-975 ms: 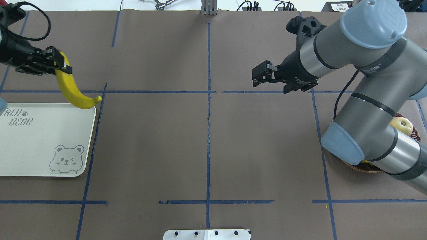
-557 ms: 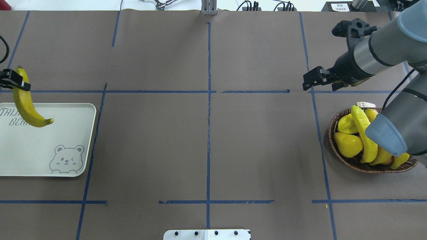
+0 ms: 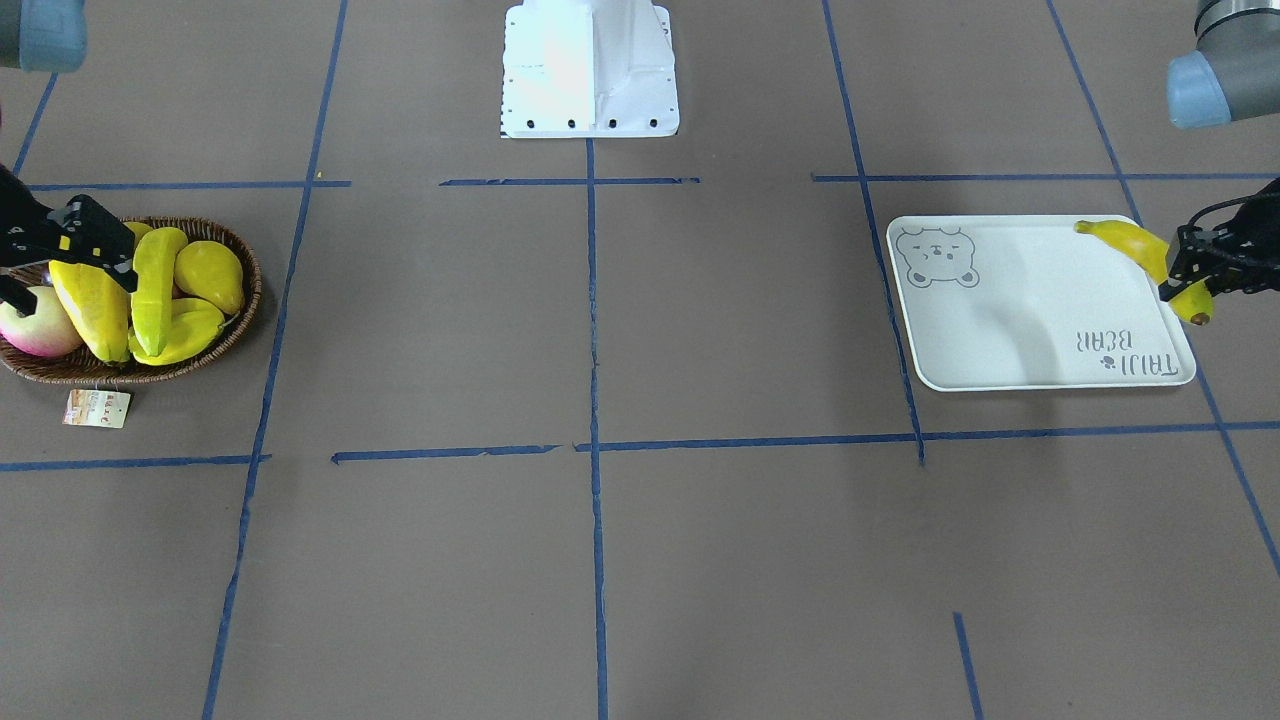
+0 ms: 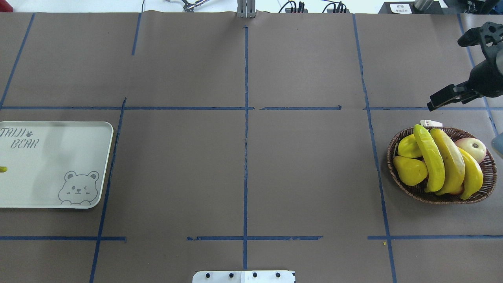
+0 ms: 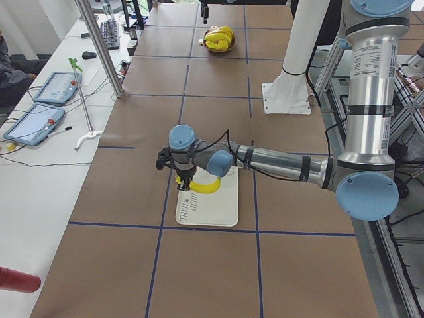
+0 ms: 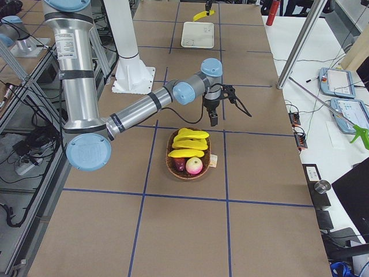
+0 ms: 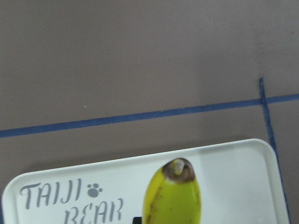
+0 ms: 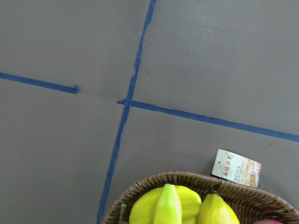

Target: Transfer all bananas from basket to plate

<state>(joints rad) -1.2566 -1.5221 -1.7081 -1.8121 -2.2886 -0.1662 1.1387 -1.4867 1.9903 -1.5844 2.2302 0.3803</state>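
Note:
My left gripper is shut on a yellow banana and holds it over the outer edge of the cream bear plate. The left wrist view shows the banana's tip above the plate. In the overhead view only that tip shows at the plate's left edge. The dark wicker basket at the right holds more bananas. My right gripper hovers open and empty just beyond the basket's far rim.
The basket also holds a pink-yellow apple, a plump pear-shaped fruit and a ridged yellow-green fruit. Its paper tag lies on the far side. The white robot base sits mid-table at the near edge.
My left gripper has carried the banana left over the plate and out of the overhead view. My right arm has drawn back to the right, uncovering the basket.

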